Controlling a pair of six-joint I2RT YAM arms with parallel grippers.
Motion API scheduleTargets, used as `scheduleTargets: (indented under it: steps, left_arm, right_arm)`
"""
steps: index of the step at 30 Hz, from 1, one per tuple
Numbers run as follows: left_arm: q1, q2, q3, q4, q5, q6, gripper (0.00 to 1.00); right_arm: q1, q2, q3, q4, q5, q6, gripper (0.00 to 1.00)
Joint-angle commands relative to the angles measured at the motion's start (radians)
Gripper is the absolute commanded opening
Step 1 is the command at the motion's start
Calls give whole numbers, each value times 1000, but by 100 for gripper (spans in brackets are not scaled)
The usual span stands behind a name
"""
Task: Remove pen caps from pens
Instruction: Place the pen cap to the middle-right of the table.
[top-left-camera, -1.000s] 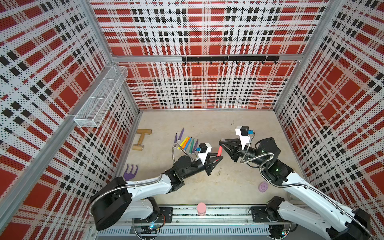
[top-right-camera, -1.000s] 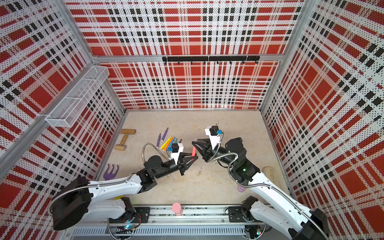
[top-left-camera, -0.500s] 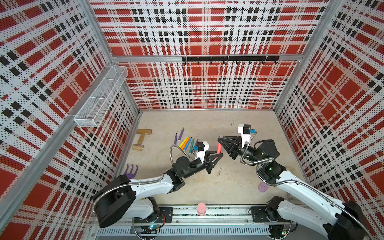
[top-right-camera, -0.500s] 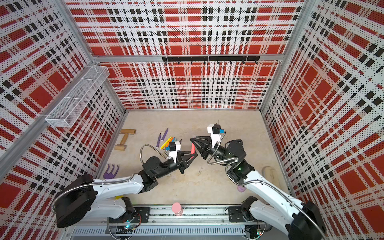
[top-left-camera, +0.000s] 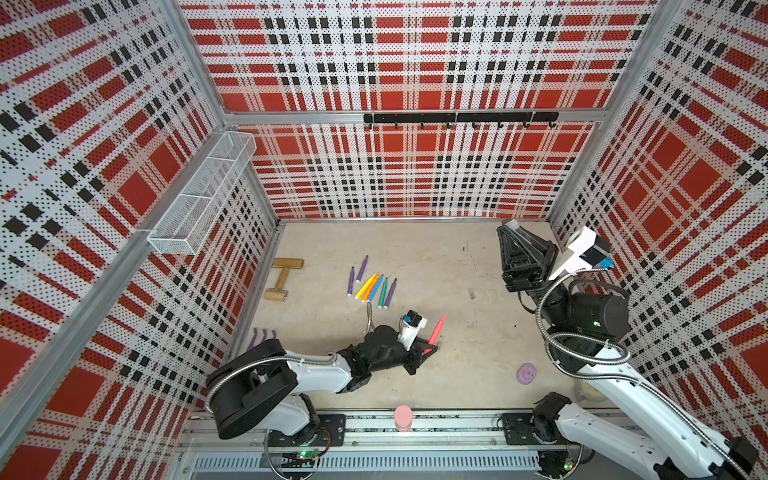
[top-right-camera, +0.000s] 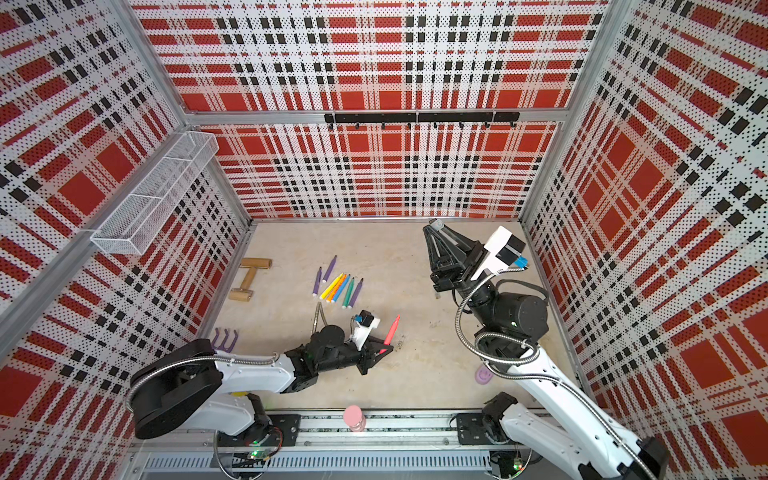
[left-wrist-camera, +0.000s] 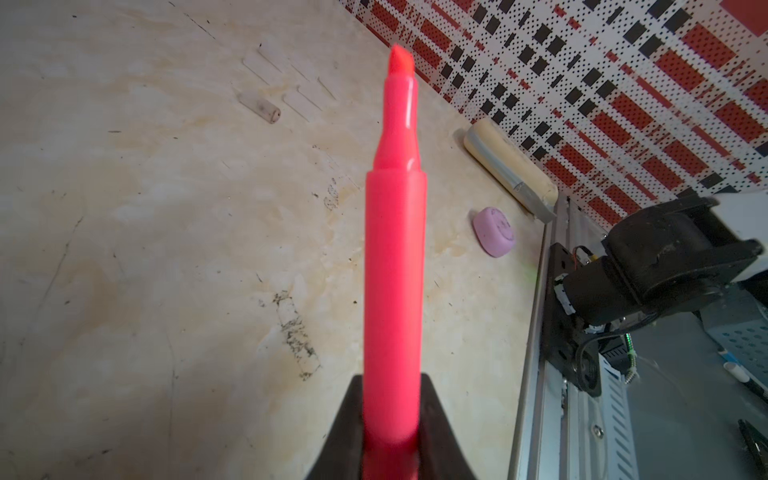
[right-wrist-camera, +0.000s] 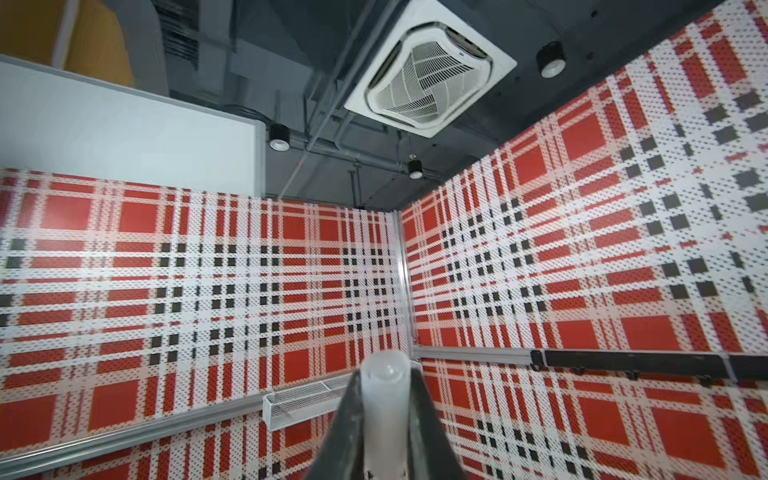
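left hand (top-left-camera: 431, 346) clamped on glossy pink pen (top-left-camera: 436, 329), wedge tip bare, base hidden | right hand (top-left-camera: 508, 228) pinching pale rounded tube-shaped cap (right-wrist-camera: 384, 384), lower end hidden | other pens (top-left-camera: 373, 286) on mottled desk (top-left-camera: 465, 374) beyond left hand

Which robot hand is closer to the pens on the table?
Left. The left gripper is low, just beside the row of pens; the right gripper is up near the back wall.

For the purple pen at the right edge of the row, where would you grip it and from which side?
Probably mid-barrel on the purple pen, from straight above, jaws across its width. It lies flat on the table, which is bare on its right; the teal pen lies close on its left, so one finger must enter that narrow gap.
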Motion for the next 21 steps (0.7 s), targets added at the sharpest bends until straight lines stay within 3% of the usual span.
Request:
scheduleTargets:
  steps: [1, 5, 7, 8, 11, 16, 21]
  left_arm:
    - [28, -72, 12, 8, -2, -13, 0]
    - [82, -197, 5, -70, -23, -7, 0]
    - [107, -280, 15, -147, -43, 16, 0]
    - [119, -321, 22, -187, -53, 28, 0]
    - [159, -452, 44, -303, -84, 50, 0]
    - [213, -630, 69, -468, -148, 90, 0]
    - [229, -678, 29, -484, -151, 82, 0]
  right_arm:
    - [0, 1, 114, -452, 294, -173, 0]
    - [-11, 105, 242, -835, 730, -332, 0]
    - [-65, 182, 263, -986, 827, -332, 0]
    - [-114, 214, 265, -1051, 794, -295, 0]
    - [-288, 320, 256, -1169, 459, -206, 0]
    - [-437, 426, 112, -1057, 364, -158, 0]
    - [-564, 489, 46, -991, 345, -133, 0]
